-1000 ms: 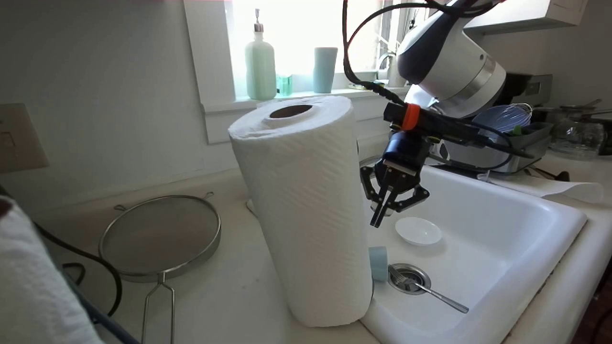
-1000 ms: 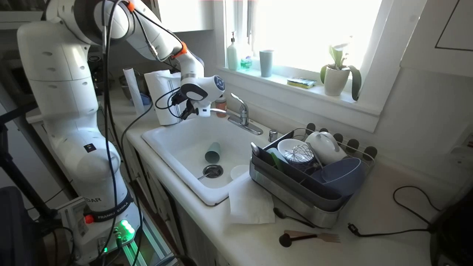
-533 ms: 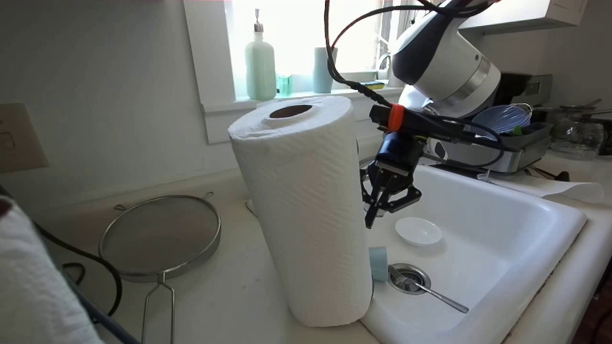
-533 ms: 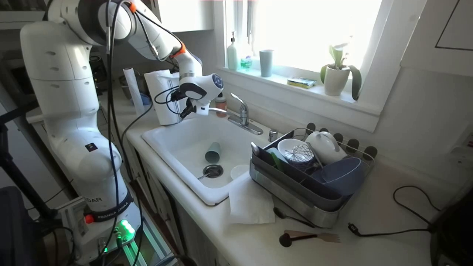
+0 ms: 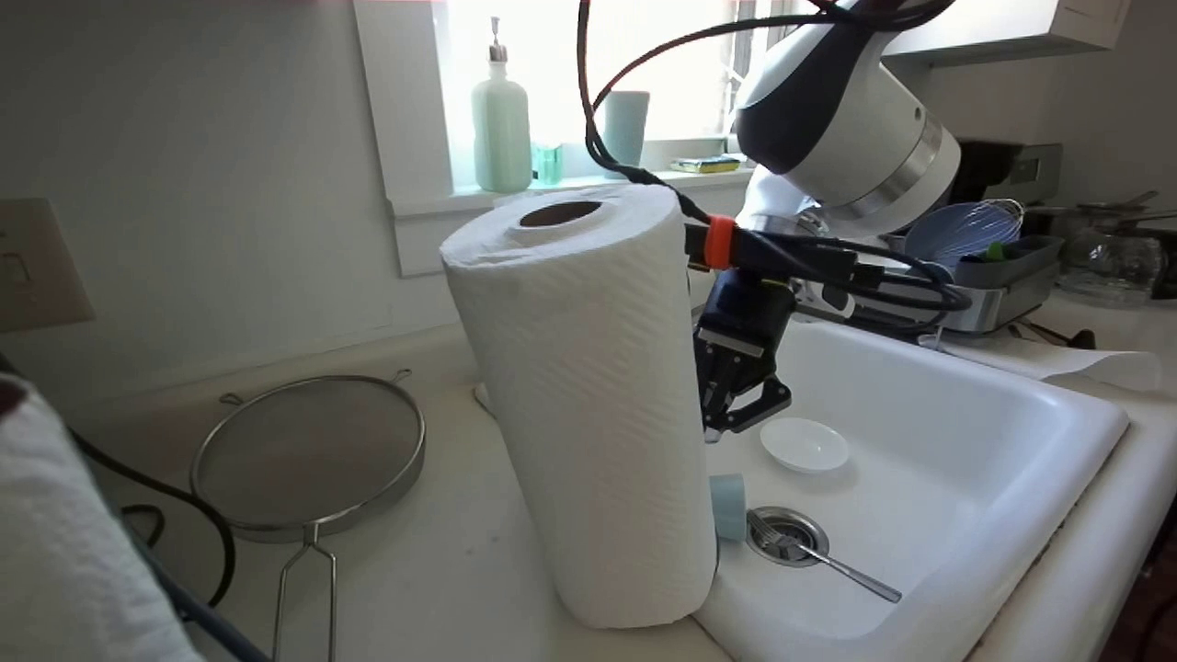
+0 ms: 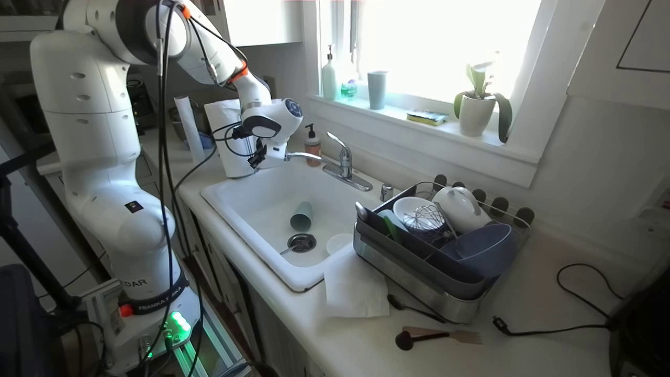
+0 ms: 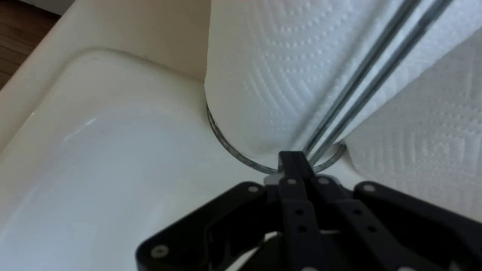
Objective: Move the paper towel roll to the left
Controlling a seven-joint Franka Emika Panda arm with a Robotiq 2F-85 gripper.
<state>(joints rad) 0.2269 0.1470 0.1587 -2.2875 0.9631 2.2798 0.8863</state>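
While the roll (image 5: pixel 602 414) stands alongside, the sink (image 5: pixel 929 395) holds a bowl (image 5: pixel 805 445), perhaps.

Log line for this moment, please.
task: roll left | roll: upright, at sink edge | jaws: shut, nothing seen between, close to roll | contact: can't tell

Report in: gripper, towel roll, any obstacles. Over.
Gripper shut by holder wires, contact unclear. Paper towel roll standing at sink edge. Strainer on counter, possibly in the way.
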